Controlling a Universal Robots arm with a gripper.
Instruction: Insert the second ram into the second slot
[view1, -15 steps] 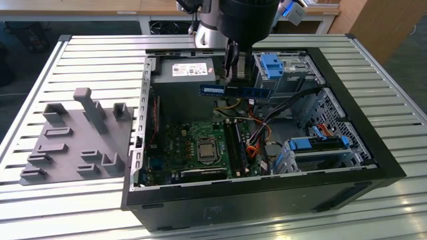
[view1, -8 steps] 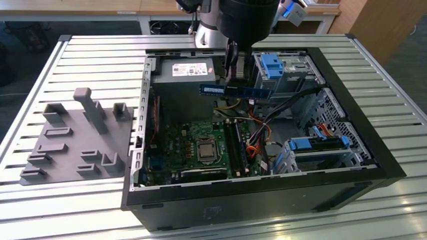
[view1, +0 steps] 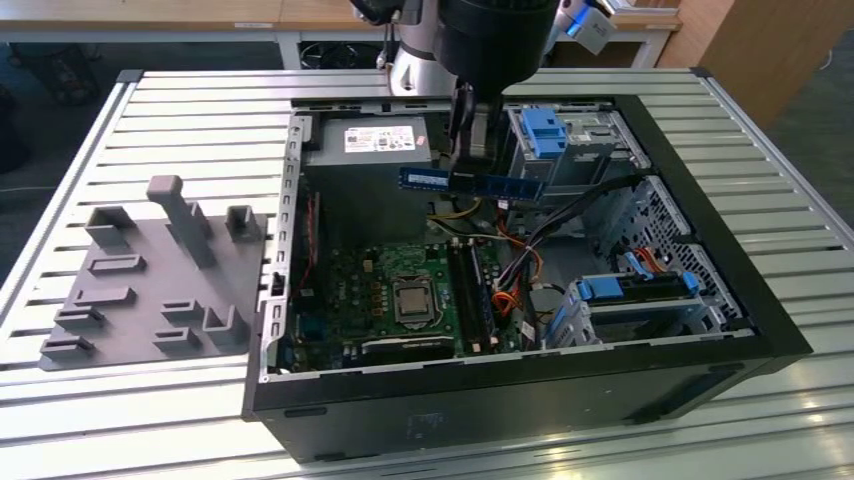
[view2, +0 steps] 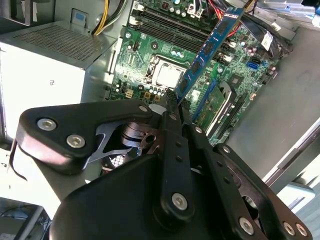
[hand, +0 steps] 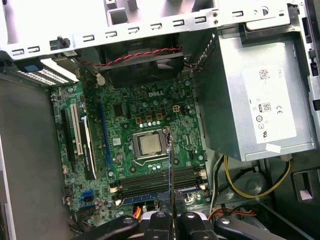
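In the exterior view my gripper hangs over the far part of the open computer case, shut on the second ram, a thin blue stick held level above the case floor. In the second wrist view the black fingers clamp the middle of the ram, and one end reaches out over the green motherboard. The first wrist view shows the ram edge-on above the gripper, crossing the row of long memory slots beside the processor. I cannot tell which one is the second slot.
The grey power supply sits at the case's far end, and blue-latched drive cages stand on the exterior view's right. Yellow, orange and black cables run beside the slots. A grey fixture plate lies on the slatted table at the left.
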